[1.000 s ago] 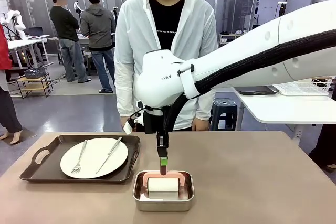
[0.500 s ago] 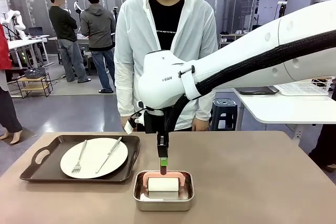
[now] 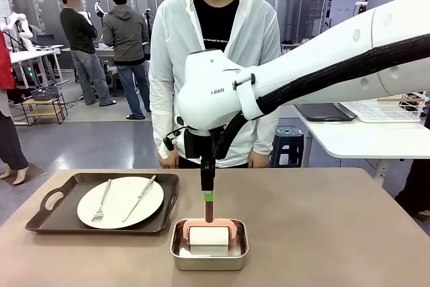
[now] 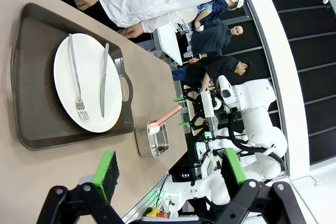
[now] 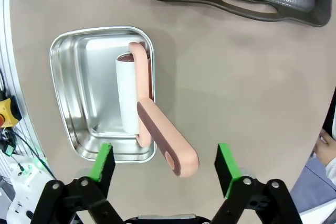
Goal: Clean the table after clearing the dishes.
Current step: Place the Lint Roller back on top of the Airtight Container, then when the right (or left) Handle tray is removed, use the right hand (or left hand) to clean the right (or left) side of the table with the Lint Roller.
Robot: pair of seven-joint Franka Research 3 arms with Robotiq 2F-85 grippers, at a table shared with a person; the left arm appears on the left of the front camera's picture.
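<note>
On the pinkish-brown table (image 3: 322, 233), a white plate (image 3: 119, 201) with a fork and a knife rests on a dark brown tray (image 3: 60, 199) at the left. A lint roller (image 3: 209, 236) with a pink handle (image 5: 163, 135) lies in a small steel pan (image 3: 176, 250) near the front edge. My right gripper (image 3: 208, 199) hangs straight down over the handle, open; in its wrist view the right gripper (image 5: 165, 156) has the handle's end between its green pads, untouched. My left gripper (image 4: 169, 166) is open and holds nothing, high off to the side.
A person in a white jacket stands at the far edge, hands (image 3: 259, 159) down by the table. A white side table (image 3: 363, 136) with a wire rack stands at the right. The pan (image 4: 152, 140) sits beyond the tray's handle in the left wrist view.
My right gripper has risen a little above the roller handle. Plate, tray and pan have not moved.
</note>
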